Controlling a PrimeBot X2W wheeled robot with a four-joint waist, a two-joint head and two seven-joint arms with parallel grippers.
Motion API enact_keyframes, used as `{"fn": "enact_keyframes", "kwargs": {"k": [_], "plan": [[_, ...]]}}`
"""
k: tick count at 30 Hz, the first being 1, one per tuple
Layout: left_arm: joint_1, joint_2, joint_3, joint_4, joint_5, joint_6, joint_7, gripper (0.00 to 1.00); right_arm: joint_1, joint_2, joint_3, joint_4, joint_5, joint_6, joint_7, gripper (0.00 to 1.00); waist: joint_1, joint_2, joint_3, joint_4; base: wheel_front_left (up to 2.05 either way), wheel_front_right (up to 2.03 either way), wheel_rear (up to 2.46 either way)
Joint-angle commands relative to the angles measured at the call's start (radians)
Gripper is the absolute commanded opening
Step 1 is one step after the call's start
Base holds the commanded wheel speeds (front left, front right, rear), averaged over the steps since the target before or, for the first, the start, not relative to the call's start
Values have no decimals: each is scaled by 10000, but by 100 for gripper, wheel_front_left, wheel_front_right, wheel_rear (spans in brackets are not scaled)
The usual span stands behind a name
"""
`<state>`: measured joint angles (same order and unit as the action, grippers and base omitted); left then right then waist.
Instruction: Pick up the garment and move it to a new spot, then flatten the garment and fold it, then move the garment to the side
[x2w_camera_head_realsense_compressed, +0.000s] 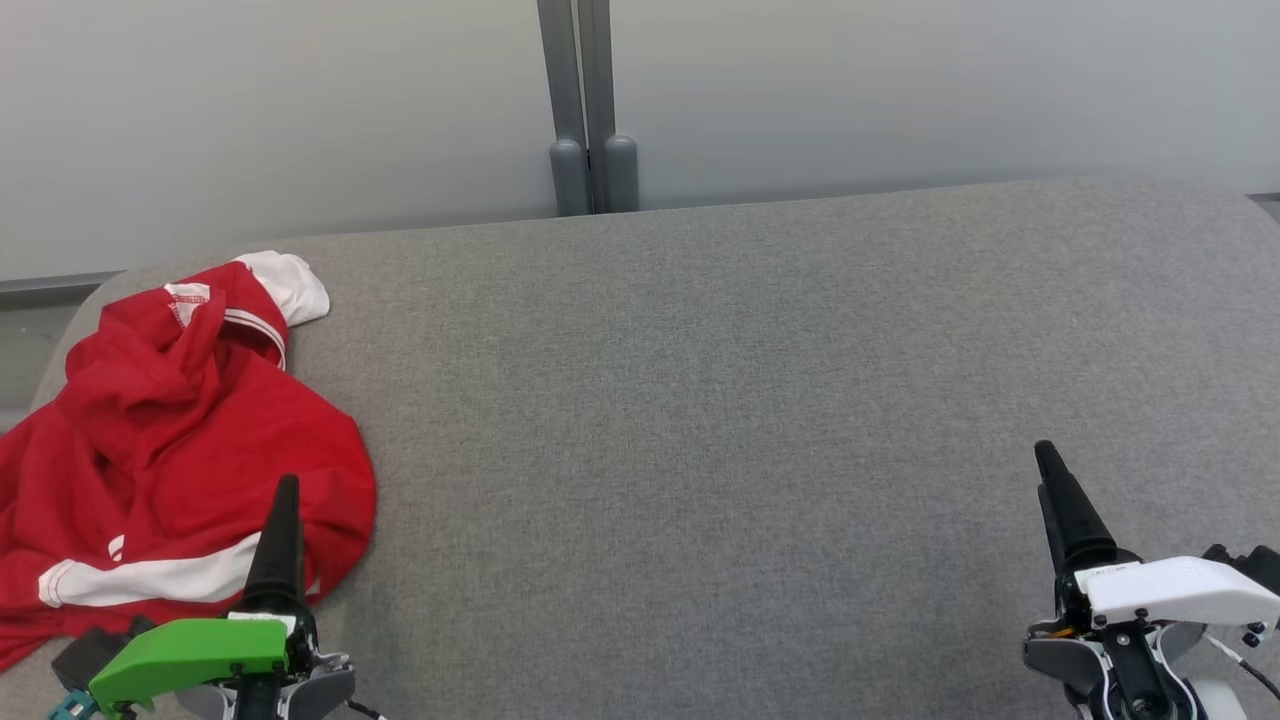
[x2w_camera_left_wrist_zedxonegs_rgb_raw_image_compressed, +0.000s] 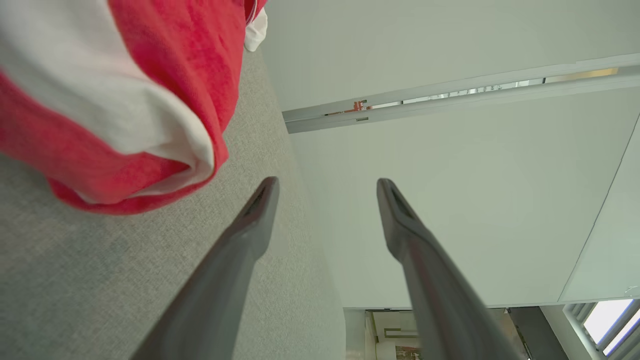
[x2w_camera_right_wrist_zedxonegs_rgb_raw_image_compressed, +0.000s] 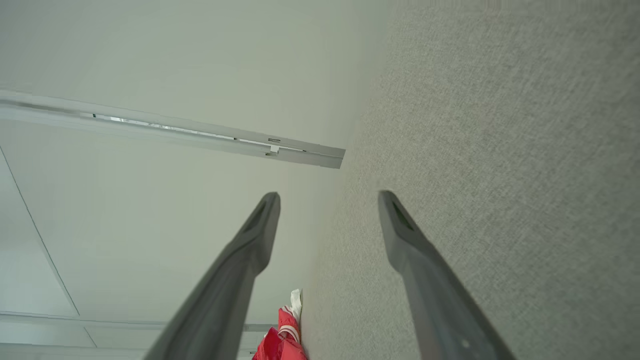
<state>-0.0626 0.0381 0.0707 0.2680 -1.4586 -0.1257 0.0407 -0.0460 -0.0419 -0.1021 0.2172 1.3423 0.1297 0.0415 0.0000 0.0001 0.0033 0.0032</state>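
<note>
A red garment with white bands and a white cuff lies crumpled at the left end of the grey fabric surface. My left gripper hovers at the garment's near right edge, open and empty. In the left wrist view the left gripper has its fingers apart, with the red and white cloth just off to their left. My right gripper stands far to the right over bare fabric. It is open too, as the right gripper shows in its own wrist view, where the garment is small and distant.
A pale wall with a grey vertical post runs behind the surface. The surface's rounded left edge lies just beyond the garment. Bare grey fabric stretches between the two grippers.
</note>
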Motion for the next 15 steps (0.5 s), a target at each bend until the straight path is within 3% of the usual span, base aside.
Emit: {"fn": "enact_keyframes", "kwargs": {"k": [1, 15], "plan": [[-141, 44, -26, -200, 416, 38, -106, 100, -78, -120, 81, -329, -637, 6, -118, 100, 0, -1, -3, 5, 0, 0, 0], [71, 66, -271, -251, 3508, 150, -683, 100, 172, -299, 456, -680, -3693, 9, -693, 100, 0, -1, -43, 44, 0, 0, 0]]}}
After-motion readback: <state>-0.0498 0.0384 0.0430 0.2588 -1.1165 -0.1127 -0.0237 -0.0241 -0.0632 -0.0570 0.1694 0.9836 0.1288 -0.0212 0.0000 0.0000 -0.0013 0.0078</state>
